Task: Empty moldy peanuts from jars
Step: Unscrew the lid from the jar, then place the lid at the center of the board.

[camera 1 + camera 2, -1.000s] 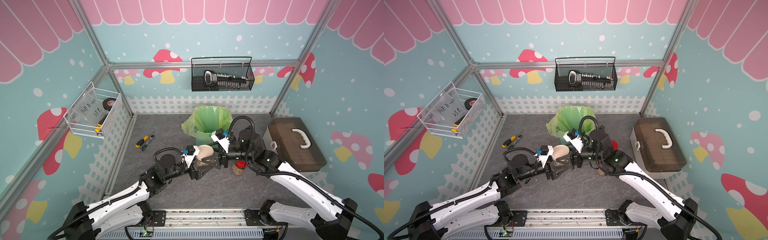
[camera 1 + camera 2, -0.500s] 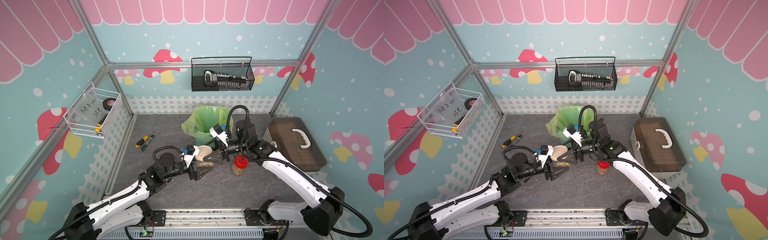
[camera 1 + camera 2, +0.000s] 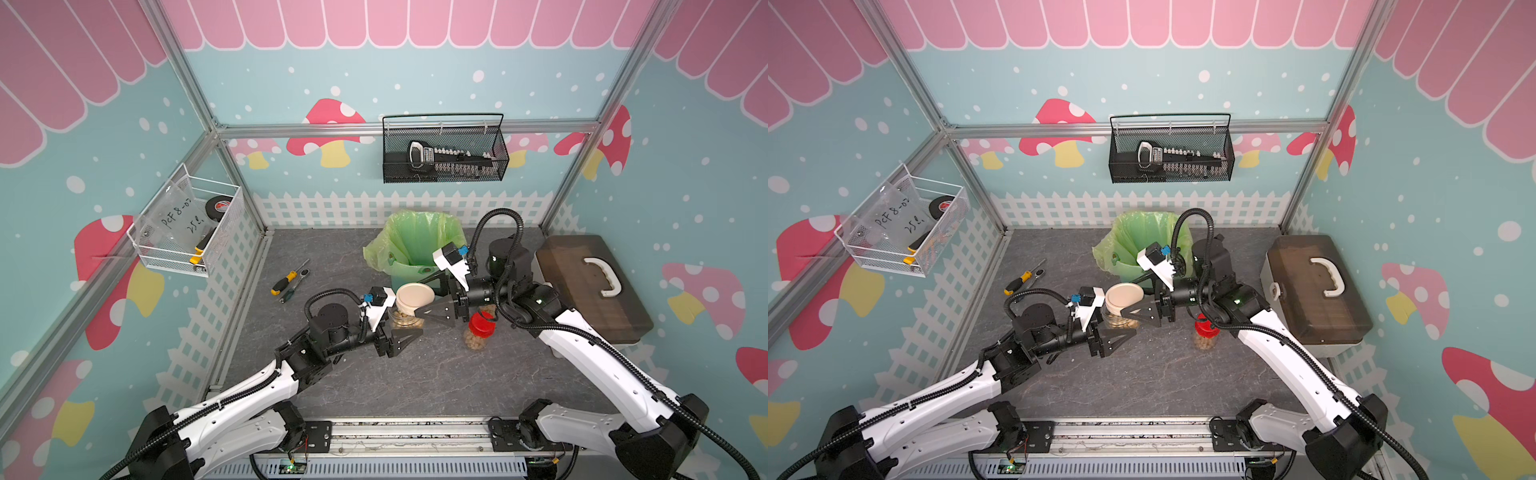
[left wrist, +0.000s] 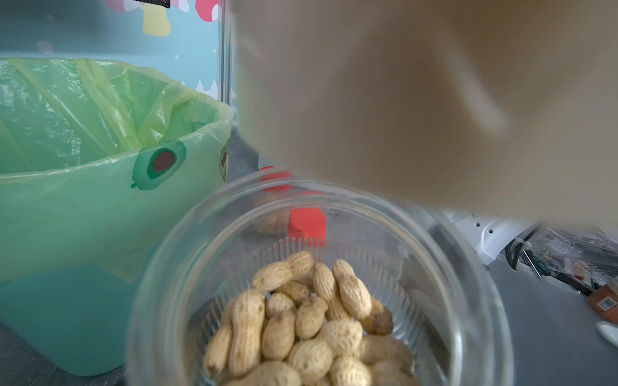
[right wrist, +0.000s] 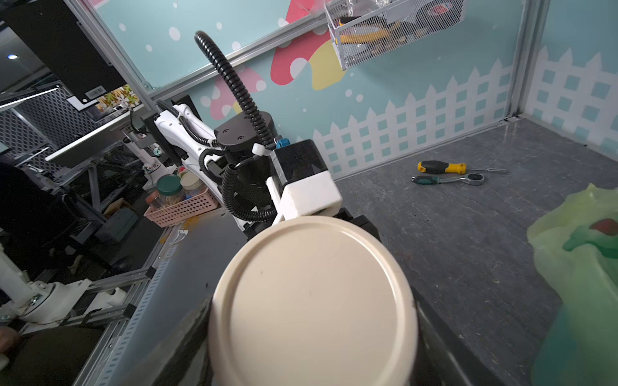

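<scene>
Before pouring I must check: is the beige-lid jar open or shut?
Open: the jar shows a bare rim over peanuts; the right tool holds the beige lid apart.

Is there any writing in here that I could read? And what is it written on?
"PCF 8-02", handwritten on the clear bag in the white wire basket; last digit unsure.
"25" plus an unclear mark, below it.
Too small to read: labels on the tool set in the black mesh basket and the tape roll, and a barcode sticker.

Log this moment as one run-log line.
left tool: shut on clear cylindrical jar | right tool: shut on round beige lid, held above open jar | tan peanuts: inside jar | red-lidded clear jar: standing, closed
</scene>
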Motion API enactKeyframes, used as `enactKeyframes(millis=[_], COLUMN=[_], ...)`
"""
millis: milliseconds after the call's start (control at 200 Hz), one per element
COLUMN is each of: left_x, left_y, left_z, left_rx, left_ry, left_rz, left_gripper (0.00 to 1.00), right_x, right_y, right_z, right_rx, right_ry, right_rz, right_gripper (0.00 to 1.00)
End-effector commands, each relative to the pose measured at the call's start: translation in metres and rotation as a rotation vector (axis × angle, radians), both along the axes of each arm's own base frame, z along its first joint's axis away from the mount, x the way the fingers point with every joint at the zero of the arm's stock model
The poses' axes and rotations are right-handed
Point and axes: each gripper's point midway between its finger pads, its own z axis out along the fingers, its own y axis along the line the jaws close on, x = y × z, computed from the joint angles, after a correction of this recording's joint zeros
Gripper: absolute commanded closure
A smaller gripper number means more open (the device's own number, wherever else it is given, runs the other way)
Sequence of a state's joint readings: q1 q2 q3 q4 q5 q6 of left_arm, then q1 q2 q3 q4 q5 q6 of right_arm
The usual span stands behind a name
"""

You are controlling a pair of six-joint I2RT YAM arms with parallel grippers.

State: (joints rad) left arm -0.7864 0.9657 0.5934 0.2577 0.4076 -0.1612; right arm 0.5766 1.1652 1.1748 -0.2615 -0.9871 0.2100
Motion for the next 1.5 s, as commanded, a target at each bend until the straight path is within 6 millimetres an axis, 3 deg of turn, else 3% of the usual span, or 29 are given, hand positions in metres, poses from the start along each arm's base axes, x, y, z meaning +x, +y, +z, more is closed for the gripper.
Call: enactKeyframes(millis=[0,245,580,775,971,1176,1491], left_x=[0.005,0.021,0.030,0.030,0.031,0.030,0.028], left_y=[0.006,0.027,0.056,0.059,0.059,0.059,0.060], left_z=[0.007,0.003,0.004,0.004,0.003,0.002,0.002], left_rx=[-0.021,-0.016,-0.051,-0.059,-0.061,-0.063,-0.068], left_ry=[-0.024,-0.059,-0.105,-0.110,-0.111,-0.106,-0.110], left_rz=[0.042,0.200,0.361,0.376,0.377,0.373,0.369], left_gripper=[0.74,0.74,0.73,0.73,0.73,0.73,0.73], right_x=[0.011,0.038,0.045,0.046,0.042,0.055,0.066], right_y=[-0.009,-0.048,-0.070,-0.068,-0.054,-0.058,-0.047], right_z=[-0.002,-0.039,-0.104,-0.156,-0.201,-0.247,-0.295], right_rx=[-0.021,-0.118,-0.142,-0.220,-0.330,-0.351,-0.426], right_ry=[-0.063,-0.084,0.002,0.030,-0.037,-0.018,0.016], right_rz=[-0.122,-0.462,-0.636,-0.701,-0.750,-0.851,-0.850], right_gripper=[0.33,0.34,0.35,0.35,0.34,0.33,0.30])
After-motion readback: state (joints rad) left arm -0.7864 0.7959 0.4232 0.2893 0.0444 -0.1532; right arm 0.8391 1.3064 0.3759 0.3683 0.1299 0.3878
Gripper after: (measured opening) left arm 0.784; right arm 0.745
